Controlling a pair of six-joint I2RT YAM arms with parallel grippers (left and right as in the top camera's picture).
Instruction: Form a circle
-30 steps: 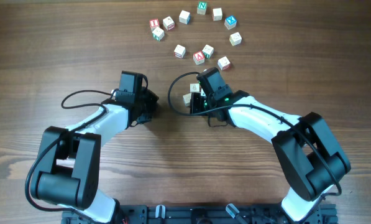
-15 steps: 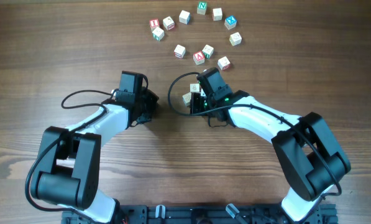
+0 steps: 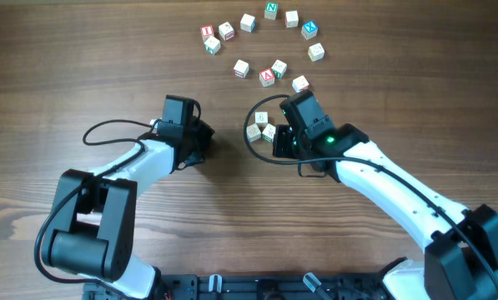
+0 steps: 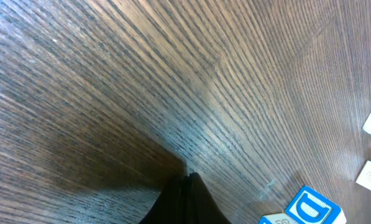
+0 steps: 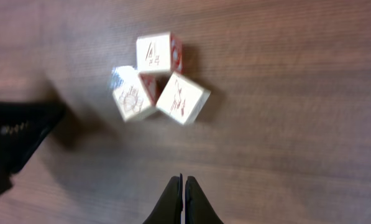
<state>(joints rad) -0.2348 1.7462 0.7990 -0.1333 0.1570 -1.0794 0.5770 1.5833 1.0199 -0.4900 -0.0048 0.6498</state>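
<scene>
Alphabet cubes (image 3: 267,77): were pale wood, lettered red, green, blue.
Table (image 3: 65,67): was brown, streaked woodgrain.
Arms (image 3: 140,162): were white and black.

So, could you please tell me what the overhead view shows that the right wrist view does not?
Only overhead: the curved row of cubes farther up the table, plus most of the left arm and right arm. Only right wrist: the right gripper with fingertips pressed shut, and red drawings on the cube faces. Both: the cluster of three cubes, touching one another, on the table.
</scene>
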